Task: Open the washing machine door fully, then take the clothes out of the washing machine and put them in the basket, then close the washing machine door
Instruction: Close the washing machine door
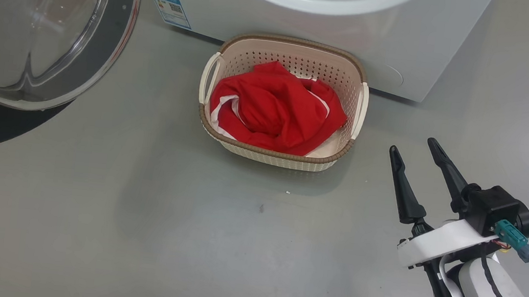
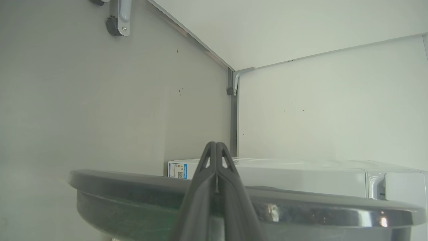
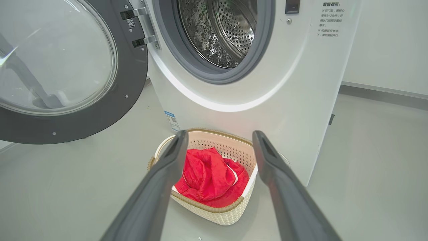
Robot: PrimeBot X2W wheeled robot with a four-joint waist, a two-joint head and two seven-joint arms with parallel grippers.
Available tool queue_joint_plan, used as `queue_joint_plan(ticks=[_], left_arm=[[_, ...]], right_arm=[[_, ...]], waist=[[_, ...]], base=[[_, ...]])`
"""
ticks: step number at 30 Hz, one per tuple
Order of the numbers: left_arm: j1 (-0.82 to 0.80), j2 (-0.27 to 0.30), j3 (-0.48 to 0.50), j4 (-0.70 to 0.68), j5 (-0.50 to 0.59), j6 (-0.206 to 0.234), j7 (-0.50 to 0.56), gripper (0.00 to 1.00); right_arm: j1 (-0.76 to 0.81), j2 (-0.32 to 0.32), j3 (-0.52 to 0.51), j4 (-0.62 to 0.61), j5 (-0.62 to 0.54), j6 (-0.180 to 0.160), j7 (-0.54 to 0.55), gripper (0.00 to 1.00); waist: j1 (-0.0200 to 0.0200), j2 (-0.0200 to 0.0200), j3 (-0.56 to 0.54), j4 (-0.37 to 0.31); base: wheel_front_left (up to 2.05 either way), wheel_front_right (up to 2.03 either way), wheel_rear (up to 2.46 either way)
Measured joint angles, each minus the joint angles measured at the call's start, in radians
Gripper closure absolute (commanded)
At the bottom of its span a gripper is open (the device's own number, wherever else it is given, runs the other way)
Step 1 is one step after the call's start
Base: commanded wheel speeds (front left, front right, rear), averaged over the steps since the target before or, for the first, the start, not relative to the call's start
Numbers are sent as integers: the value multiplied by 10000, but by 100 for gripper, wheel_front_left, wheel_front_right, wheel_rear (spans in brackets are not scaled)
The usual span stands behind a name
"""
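My left jaws are shut and empty, tips at the outer rim of the door (image 2: 301, 211); contact unclear. My right jaws are wide open and empty, over the floor (image 1: 138, 228) right of the basket (image 1: 295, 41). Clothes (image 1: 273, 110) in basket, drum (image 3: 227, 30) looks empty. Door is open: stiff, glossy, probably slippery, so I'd push the rim's free edge. Blue QR sticker (image 1: 171, 9) low on washer (image 1: 403, 45); Chinese notice (image 3: 329, 20) unreadable.

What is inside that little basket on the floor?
Red clothes with white trim lie heaped inside the basket. They cover most of its bottom, so whether anything lies underneath them cannot be seen.
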Motion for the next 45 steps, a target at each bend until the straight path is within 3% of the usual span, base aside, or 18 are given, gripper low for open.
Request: queue_joint_plan(ticks=[28,45], left_arm=[[174,-326,-991,380,0,-1022,2222,100],[728,-345,-1070,479,-90,-1565,3317,100]], right_arm=[[2,165,184,192,88,0,-86,0],[34,376,318,378,180,0,-121,0]], waist=[[0,0,-535,292],[0,0,-974,191]], base=[[0,0,0],[0,0,0]])
